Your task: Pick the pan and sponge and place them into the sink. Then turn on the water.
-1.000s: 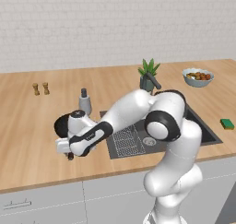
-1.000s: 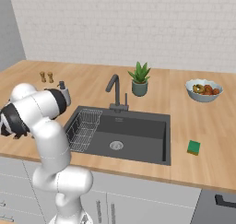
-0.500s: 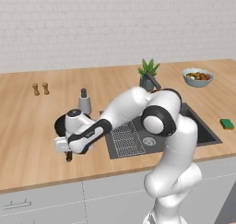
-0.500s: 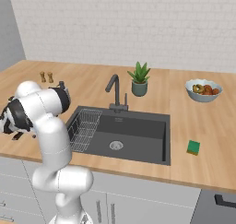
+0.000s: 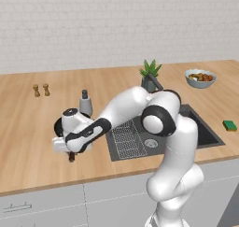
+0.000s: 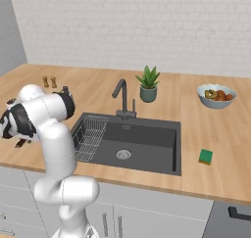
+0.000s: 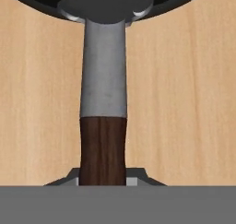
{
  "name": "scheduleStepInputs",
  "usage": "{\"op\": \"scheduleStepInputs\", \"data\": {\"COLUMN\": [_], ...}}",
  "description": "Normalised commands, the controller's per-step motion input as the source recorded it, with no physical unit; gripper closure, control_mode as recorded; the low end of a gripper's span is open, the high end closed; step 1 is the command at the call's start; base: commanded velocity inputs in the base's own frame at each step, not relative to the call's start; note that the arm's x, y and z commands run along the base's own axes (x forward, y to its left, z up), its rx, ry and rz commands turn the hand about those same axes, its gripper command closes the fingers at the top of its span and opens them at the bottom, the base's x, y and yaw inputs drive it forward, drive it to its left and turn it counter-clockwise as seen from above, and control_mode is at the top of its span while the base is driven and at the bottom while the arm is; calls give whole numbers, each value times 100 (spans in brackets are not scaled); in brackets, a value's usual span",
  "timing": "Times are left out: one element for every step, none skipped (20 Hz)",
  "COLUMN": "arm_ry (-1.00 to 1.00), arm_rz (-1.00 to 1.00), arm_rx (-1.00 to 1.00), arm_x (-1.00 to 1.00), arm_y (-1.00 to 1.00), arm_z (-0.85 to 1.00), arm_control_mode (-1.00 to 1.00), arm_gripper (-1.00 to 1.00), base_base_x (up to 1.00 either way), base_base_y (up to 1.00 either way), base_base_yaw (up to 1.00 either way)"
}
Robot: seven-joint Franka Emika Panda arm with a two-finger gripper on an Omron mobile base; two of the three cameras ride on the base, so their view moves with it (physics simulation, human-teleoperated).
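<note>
While fruit fills the bowl (image 6: 216, 96), sink (image 6: 147, 139) bare, hand (image 7: 102, 179) clamped on pan (image 7: 103, 126).

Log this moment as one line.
phase: grasp | gripper: shut on pan handle | sponge: on counter | sink: empty

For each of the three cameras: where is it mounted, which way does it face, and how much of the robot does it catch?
Left base view: behind the arm's left, looking forward and down over the counter; the arm rises lower right, reaching left.
Right base view: behind its right, facing the sink; the arm stands lower left.
Hand view: on the hand, looking along the pan handle, gripper shut on it.
Both base views share sink, sponge and fruit bowl.
</note>
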Motion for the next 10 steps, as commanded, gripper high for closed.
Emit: {"op": "scheduleStepInputs", "data": {"arm_ry": [0, 0, 0, 0, 0, 0, 0, -5, -7, -9], "arm_rz": [0, 0, 0, 0, 0, 0, 0, 0, 0, 0], "arm_rx": [0, 0, 0, 0, 0, 0, 0, 0, 0, 0], "arm_x": [0, 0, 0, 0, 4, 0, -1, -28, -38, -57], "arm_y": [0, 0, 0, 0, 0, 0, -17, -22, -36, -32], "arm_z": [-14, -10, -9, 0, 0, 0, 28, 39, 71, 84], "arm_control_mode": [-100, -100, -100, -100, -100, -100, -100, -100, -100, -100], "arm_gripper": [100, 100, 100, 100, 100, 100, 100, 100, 100, 100], "base_base_x": [0, 0, 0, 0, 0, 0, 0, 0, 0, 0], "base_base_y": [0, 0, 0, 0, 0, 0, 0, 0, 0, 0], "base_base_yaw": [0, 0, 0, 0, 0, 0, 0, 0, 0, 0]}}
